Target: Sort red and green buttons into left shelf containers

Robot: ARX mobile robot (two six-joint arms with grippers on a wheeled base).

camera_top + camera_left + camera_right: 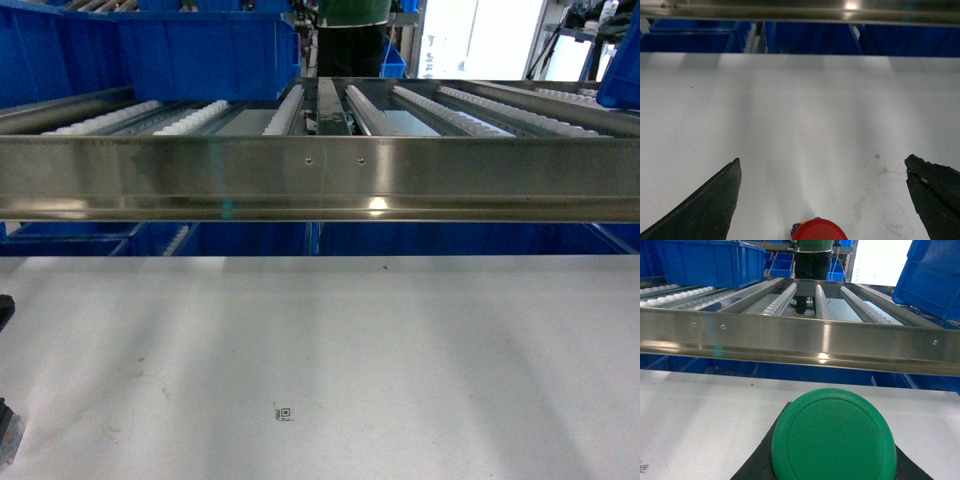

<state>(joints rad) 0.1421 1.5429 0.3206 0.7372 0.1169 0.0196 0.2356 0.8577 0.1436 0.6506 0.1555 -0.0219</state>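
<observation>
A red button (819,231) lies on the white table (800,115) at the bottom edge of the left wrist view. It sits between and behind the tips of my left gripper (823,160), which is open wide and touches nothing. My right gripper (834,462) is shut on a green button (834,435), whose round cap fills the lower middle of the right wrist view and faces the camera. It is held above the table in front of the shelf. Two deep blue shelf containers (205,50) stand at the upper left on the roller shelf, and one shows as a blue bin (710,262).
A steel roller shelf with a wide front rail (320,180) crosses the whole view above the table's far edge. Another blue bin (935,275) sits at the shelf's right. More blue bins stand under the shelf. A person in a green top (350,25) stands behind it.
</observation>
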